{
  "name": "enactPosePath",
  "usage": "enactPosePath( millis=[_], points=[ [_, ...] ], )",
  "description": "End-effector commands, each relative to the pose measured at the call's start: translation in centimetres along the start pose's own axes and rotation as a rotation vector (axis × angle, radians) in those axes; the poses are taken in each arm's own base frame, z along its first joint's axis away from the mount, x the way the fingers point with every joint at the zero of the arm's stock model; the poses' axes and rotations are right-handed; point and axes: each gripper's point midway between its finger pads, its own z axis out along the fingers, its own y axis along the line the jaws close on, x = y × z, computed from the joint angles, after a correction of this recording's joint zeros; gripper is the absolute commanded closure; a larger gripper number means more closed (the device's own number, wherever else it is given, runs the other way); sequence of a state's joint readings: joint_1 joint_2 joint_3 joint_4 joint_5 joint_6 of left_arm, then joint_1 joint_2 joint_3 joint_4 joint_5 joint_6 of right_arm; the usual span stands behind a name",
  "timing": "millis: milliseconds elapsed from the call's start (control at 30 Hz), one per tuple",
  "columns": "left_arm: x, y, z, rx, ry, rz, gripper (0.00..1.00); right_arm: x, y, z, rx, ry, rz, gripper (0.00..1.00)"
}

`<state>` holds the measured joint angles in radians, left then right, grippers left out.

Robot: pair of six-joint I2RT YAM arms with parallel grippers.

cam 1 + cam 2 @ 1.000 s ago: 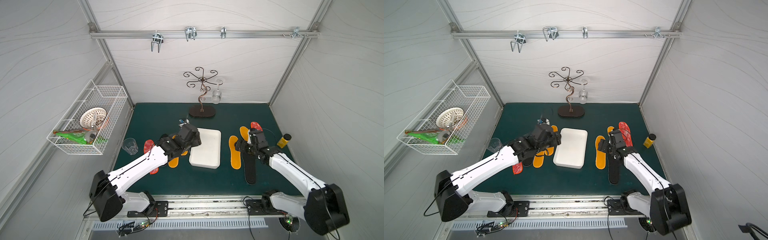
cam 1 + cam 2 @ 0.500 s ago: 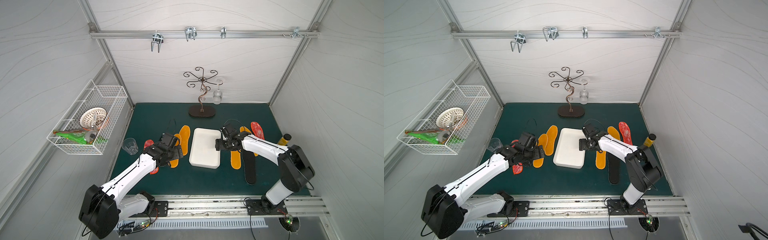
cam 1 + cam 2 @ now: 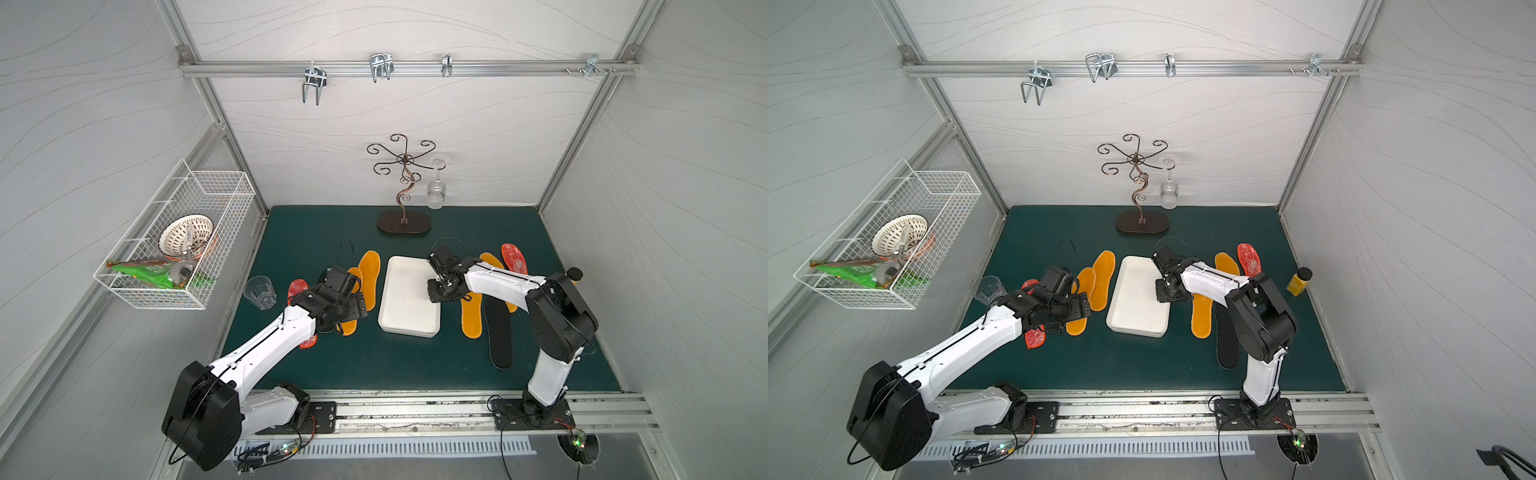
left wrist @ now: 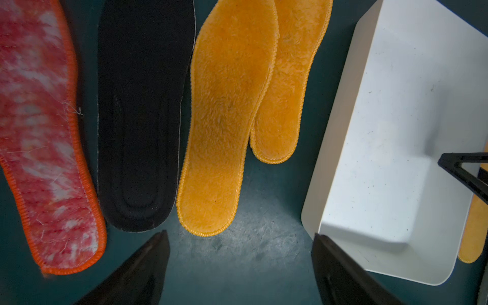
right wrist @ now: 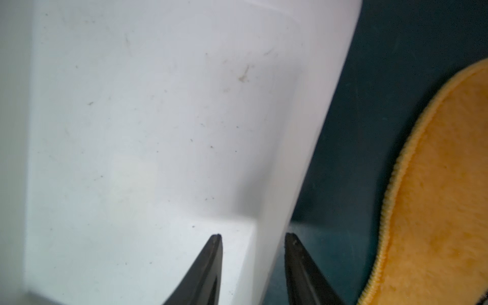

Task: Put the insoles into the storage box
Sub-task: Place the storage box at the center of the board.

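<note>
In both top views the left arm (image 3: pixel 282 336) hides one black insole (image 4: pixel 140 118) (only the left wrist view shows it) and part of the red insole (image 3: pixel 298 288)

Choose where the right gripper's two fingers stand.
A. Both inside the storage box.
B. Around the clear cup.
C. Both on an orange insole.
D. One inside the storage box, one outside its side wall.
D: in the right wrist view the right gripper straddles the side wall of the storage box, with one finger over its white floor and the other over the green mat.
</note>
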<state>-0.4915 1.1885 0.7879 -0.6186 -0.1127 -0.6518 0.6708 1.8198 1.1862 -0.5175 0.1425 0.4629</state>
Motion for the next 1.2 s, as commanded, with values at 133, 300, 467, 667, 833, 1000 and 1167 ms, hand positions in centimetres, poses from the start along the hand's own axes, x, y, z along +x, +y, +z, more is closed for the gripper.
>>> enactPosePath(
  millis=[133,300,467,667,833,1000,1167],
  points=[
    [-0.7,-0.1,-0.2,-0.004,-0.031,-0.005,0.10,1.1,-1.0,-0.3,0.063,0.030,-0.052,0.80],
    [-0.2,0.3,0.1,-0.004,-0.031,-0.017,0.10,2.1,-1.7,-0.8,0.073,0.027,-0.063,0.88],
    [0.3,0.9,0.5,-0.021,-0.020,-0.016,0.10,2.6,-2.5,-1.1,0.103,0.032,-0.074,0.92],
    [0.5,1.1,0.6,-0.030,-0.018,-0.022,0.10,3.1,-2.7,-1.7,0.092,0.006,0.024,0.93],
    [0.6,1.3,0.9,-0.032,-0.021,-0.029,0.10,2.9,-2.9,-2.5,0.064,-0.060,0.119,0.97],
    [0.6,1.4,1.0,-0.042,-0.018,-0.023,0.11,2.6,-2.8,-2.2,0.055,-0.055,0.124,0.96],
    [0.4,1.3,0.9,-0.040,-0.028,-0.024,0.11,2.6,-2.5,-1.7,0.037,-0.048,0.150,0.96]
  ],
)
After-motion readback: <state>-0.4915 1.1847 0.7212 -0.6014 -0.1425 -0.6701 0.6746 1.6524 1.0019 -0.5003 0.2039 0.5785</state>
